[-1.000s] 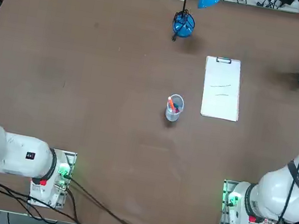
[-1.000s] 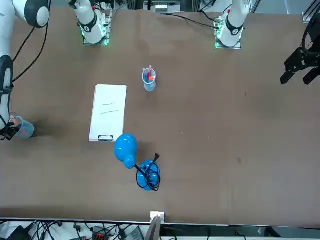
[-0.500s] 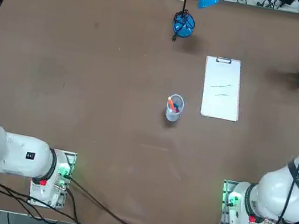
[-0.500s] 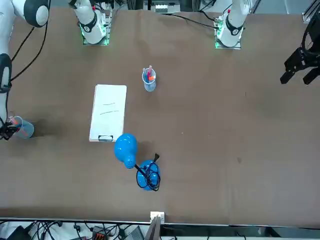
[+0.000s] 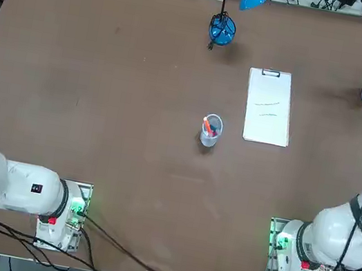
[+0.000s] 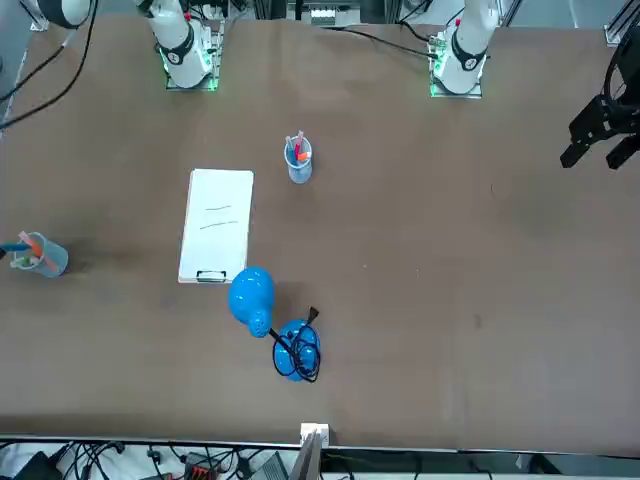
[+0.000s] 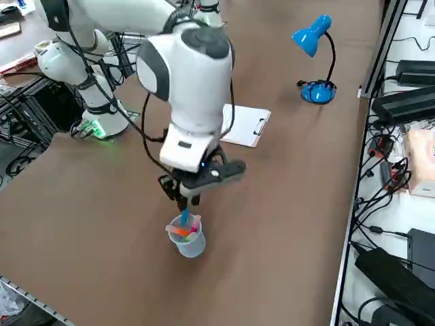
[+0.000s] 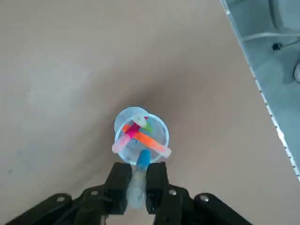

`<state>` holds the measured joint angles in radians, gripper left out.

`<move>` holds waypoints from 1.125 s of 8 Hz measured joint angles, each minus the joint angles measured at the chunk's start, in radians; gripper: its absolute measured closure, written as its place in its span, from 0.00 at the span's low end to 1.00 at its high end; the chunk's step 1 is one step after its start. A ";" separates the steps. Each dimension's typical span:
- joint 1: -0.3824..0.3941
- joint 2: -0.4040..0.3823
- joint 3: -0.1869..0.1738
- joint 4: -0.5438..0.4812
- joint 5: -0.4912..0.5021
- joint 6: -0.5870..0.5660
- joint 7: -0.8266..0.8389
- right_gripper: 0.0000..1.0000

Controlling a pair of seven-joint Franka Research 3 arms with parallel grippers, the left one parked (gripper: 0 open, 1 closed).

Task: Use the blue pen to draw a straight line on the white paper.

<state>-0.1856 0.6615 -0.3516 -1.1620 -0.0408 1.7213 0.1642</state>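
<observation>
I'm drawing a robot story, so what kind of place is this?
It's probably a robot lab or workshop. You can see a big robot arm over the table, its pincer above a cup of pens, and lots of black cables beside the table.

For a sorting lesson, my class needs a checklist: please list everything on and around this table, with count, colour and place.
clipboard: one, dark clip, at the white sheet's short edge
white sheet: one, white with faint strokes, on the table
blue pen: one, blue with a pale end, between the right fingers
pen cups: two, translucent bluish; one below the right gripper, one beside the sheet, both holding coloured pens
desk lamp: one, blue, beyond the sheet
table: one, brown, under everything
cables: many, black, around the table's edges
robot arms: two, white and black, at the table's near side
right gripper: one, black, above the outer cup, fingers shut on the blue pen
</observation>
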 joint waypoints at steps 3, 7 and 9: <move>0.038 -0.118 0.006 0.002 -0.007 -0.108 -0.060 0.79; 0.292 -0.280 0.020 -0.116 0.011 -0.221 -0.054 0.79; 0.357 -0.317 0.021 -0.188 0.054 -0.218 -0.089 0.79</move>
<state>0.1715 0.3441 -0.3304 -1.3503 0.0130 1.5032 0.0754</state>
